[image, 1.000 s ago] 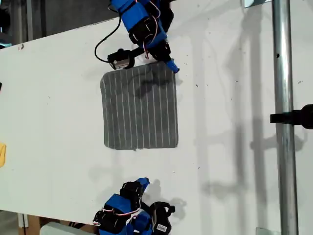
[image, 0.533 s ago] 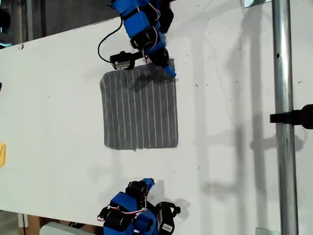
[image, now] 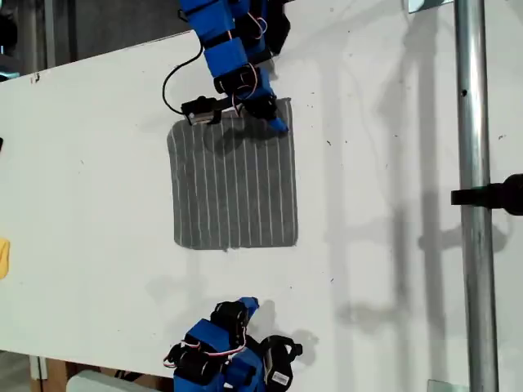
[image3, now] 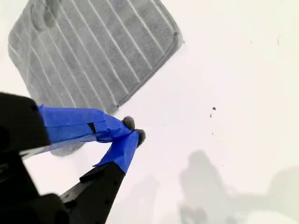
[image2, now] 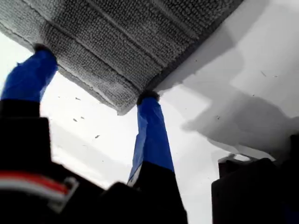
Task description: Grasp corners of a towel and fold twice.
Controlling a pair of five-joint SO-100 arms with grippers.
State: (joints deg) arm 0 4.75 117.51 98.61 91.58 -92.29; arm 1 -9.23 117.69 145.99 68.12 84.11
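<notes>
White table (image: pixel 98 163), flat striped towel (image: pixel 233 184)

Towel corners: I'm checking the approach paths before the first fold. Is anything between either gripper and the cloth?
Nothing visible. My first gripper straddles a corner of the towel; only bare table separates my second gripper from it.

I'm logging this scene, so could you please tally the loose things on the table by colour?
Grey striped: 1, the towel.
Yellow: 1, a small object at the exterior view's left edge, partly cut off.
Total: 2.
</notes>
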